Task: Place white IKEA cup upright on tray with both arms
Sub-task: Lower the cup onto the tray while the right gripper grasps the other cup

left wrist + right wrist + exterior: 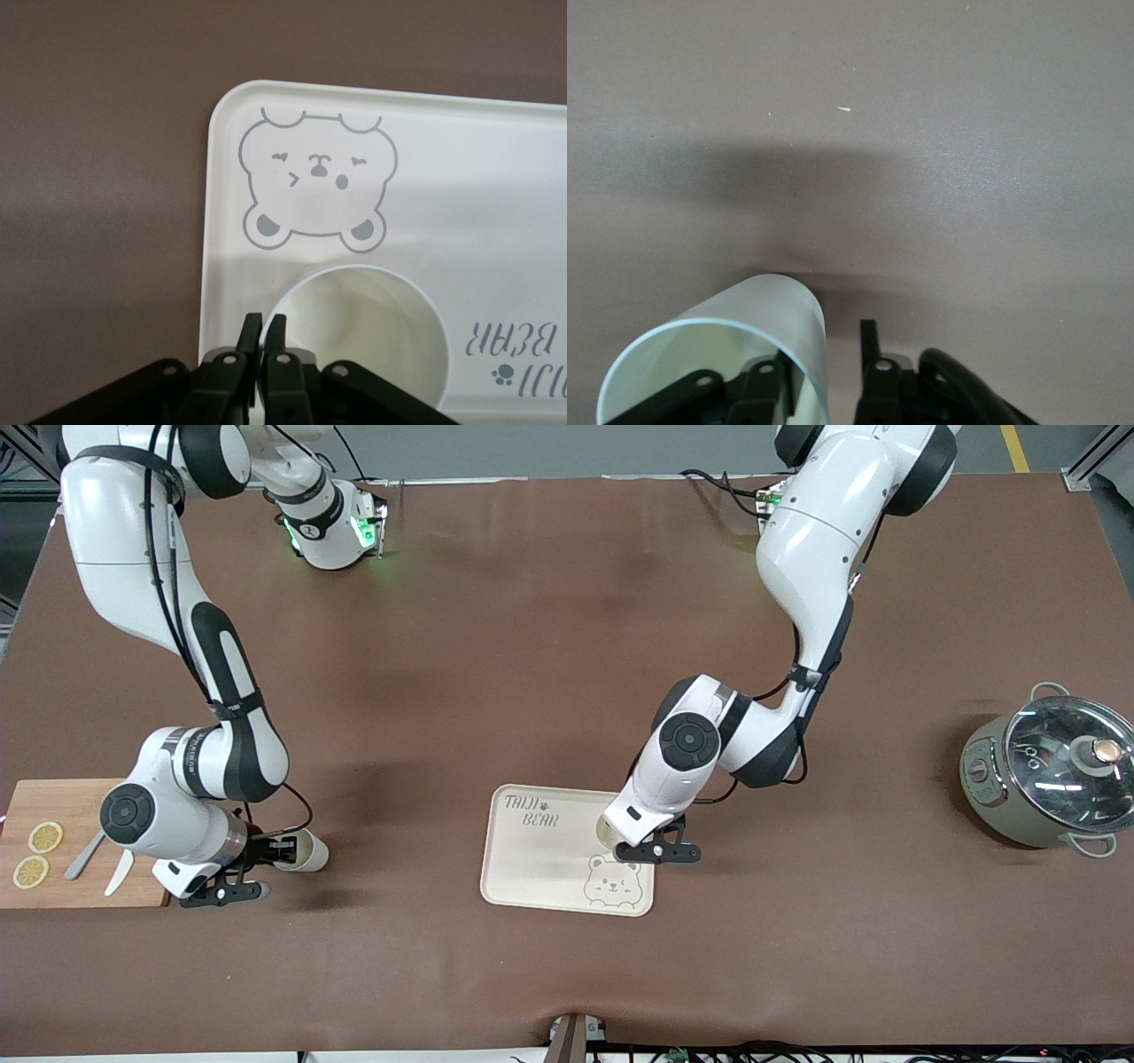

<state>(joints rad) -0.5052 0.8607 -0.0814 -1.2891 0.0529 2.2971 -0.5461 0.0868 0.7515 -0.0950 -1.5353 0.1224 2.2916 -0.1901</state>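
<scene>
Two white cups show. One cup (604, 831) stands upright on the cream "TAIJI BEAR" tray (540, 859), beside the bear drawing. My left gripper (620, 835) is over it, shut on its rim. In the left wrist view the cup (372, 345) opens upward on the tray (496, 177), and my left gripper (264, 329) pinches the rim. The second cup (310, 852) stands upright on the brown table, beside the cutting board. My right gripper (279, 856) is open, one finger inside the cup (762, 314). The other finger of my right gripper (827, 359) is outside the wall, with a gap.
A wooden cutting board (80, 806) with two lemon slices (44, 837) and cutlery lies at the right arm's end. A grey pot with a glass lid (1050, 775) stands at the left arm's end. Bare brown table surrounds the tray.
</scene>
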